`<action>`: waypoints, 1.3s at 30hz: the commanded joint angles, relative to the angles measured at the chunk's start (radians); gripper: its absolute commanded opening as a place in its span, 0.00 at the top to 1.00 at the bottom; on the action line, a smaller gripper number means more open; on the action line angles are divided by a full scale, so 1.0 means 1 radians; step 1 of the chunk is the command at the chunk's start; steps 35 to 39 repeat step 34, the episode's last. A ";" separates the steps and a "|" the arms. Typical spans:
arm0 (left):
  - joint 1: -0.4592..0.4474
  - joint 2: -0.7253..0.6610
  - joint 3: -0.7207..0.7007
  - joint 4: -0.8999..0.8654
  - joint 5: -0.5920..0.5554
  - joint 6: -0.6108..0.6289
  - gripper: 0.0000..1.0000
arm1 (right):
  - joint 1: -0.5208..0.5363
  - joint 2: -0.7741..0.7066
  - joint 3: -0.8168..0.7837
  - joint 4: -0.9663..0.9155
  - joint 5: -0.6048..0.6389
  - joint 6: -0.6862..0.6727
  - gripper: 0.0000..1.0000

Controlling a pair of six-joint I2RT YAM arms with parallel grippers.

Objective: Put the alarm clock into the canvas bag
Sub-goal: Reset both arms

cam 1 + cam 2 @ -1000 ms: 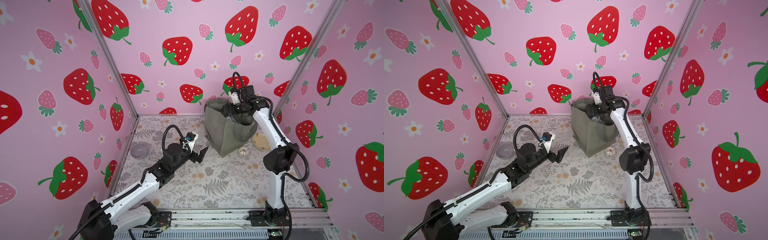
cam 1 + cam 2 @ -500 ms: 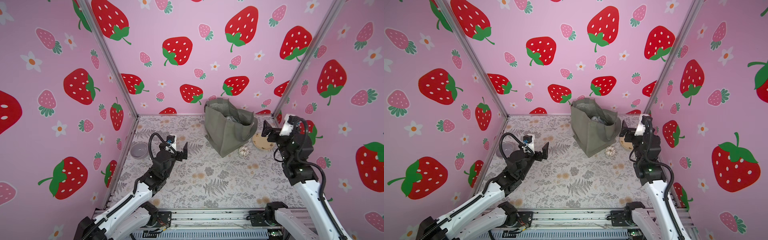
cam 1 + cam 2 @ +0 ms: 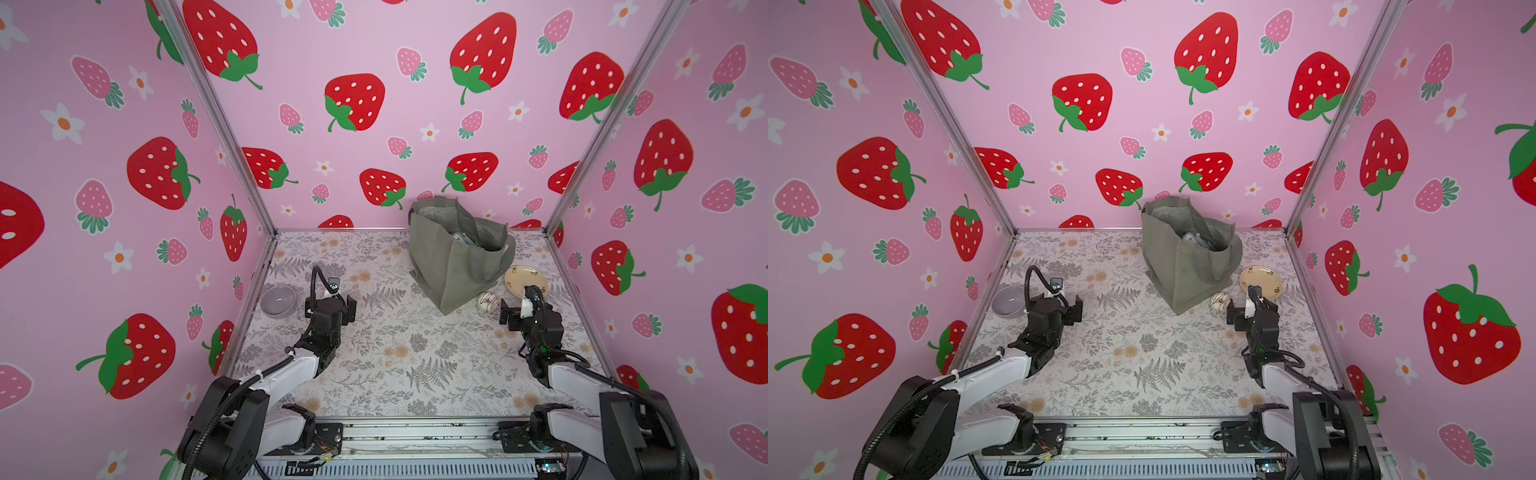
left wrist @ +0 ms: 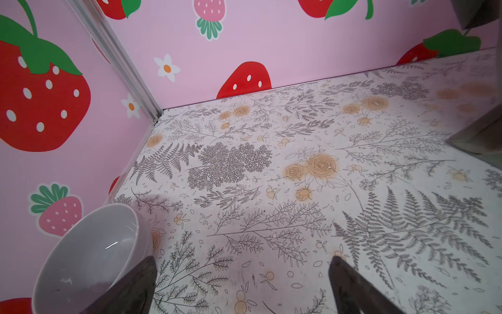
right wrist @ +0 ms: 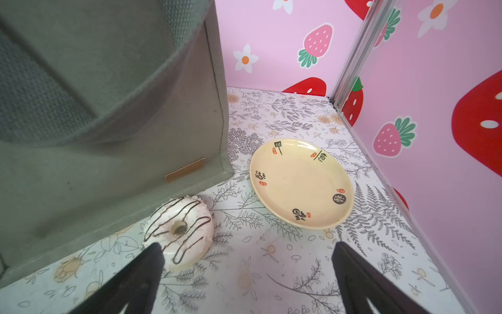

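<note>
1. The bag stands upright toward the back of the table, right of the middle. Its mouth sags open and one loop handle hangs down its front. It shows the same way in both top views.
2. Something pale grey shows down inside the bag's mouth. It is too small for me to tell whether it is the clock.
3. The left gripper is low over the table on the left side and well apart from the bag. Its jaws are spread wide with nothing between them. In the left wrist view only the flowered table top shows in the gap.
4. A grey bowl sits just beside the left gripper against the left wall. In the left wrist view one finger overlaps the bowl's rim, and I can't tell if they touch.
5. The right gripper hangs near the bag's front right corner, jaws also spread wide and holding nothing. The right wrist view shows bare table between the fingers.
6. A white donut with dark drizzle lies on the table touching the foot of the bag. One right finger overlaps its near edge in that view.
7. A cream plate with dark marks round its rim lies flat just beside the bag, toward the right wall and clear of the donut. Nothing is on it.
</note>
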 commanded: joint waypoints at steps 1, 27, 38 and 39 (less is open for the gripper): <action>0.039 0.064 -0.044 0.162 0.018 0.028 0.01 | -0.009 0.088 -0.022 0.259 -0.017 -0.006 0.00; 0.297 0.308 0.041 0.254 0.341 -0.079 0.01 | -0.015 0.347 0.024 0.456 -0.003 -0.053 0.00; 0.296 0.307 0.040 0.253 0.341 -0.077 0.01 | -0.014 0.347 0.024 0.456 -0.003 -0.053 0.00; 0.296 0.307 0.040 0.253 0.341 -0.077 0.01 | -0.014 0.347 0.024 0.456 -0.003 -0.053 0.00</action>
